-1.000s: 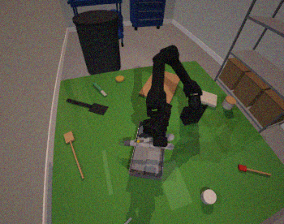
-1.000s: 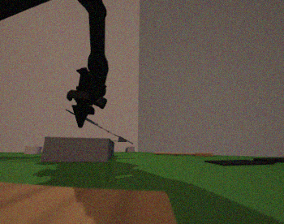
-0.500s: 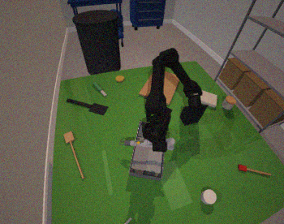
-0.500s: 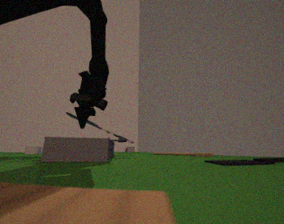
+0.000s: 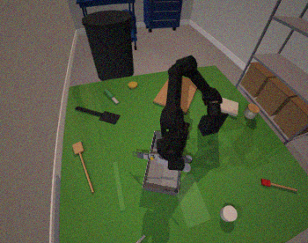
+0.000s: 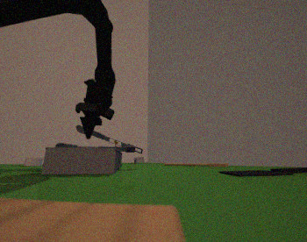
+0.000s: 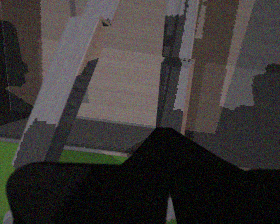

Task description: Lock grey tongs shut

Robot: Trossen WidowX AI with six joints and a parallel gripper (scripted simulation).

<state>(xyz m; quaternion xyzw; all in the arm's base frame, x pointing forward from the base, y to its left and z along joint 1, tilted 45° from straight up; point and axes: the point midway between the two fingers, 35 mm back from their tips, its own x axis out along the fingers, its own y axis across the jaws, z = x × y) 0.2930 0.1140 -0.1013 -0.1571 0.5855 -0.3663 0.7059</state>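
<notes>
The grey tongs (image 5: 143, 156) (image 6: 102, 136) lie open across the roasting tin (image 5: 161, 190) (image 6: 80, 162). Their hinge end, with a yellow spot, sticks out past the tin's left side in the top view. In the exterior view one arm slopes up away from the hinge, its tip raised above the rim; the other tip looks lower, near the rim. My gripper (image 6: 89, 137) (image 7: 162, 135) is shut and empty, pointing down above the tin. In the wrist view a tong arm (image 7: 58, 82) runs left of the fingers. The wooden board (image 5: 162, 98) (image 6: 124, 224) has no tongs on it.
A black spatula (image 5: 109, 117), a wooden mallet-like tool (image 5: 85, 171) and a green-handled tool (image 5: 110, 96) lie left of the arm. A white block (image 5: 230, 106), a jar (image 5: 252, 111), a white round container (image 5: 229, 213) and a red-headed brush (image 5: 278, 185) stand or lie to the right.
</notes>
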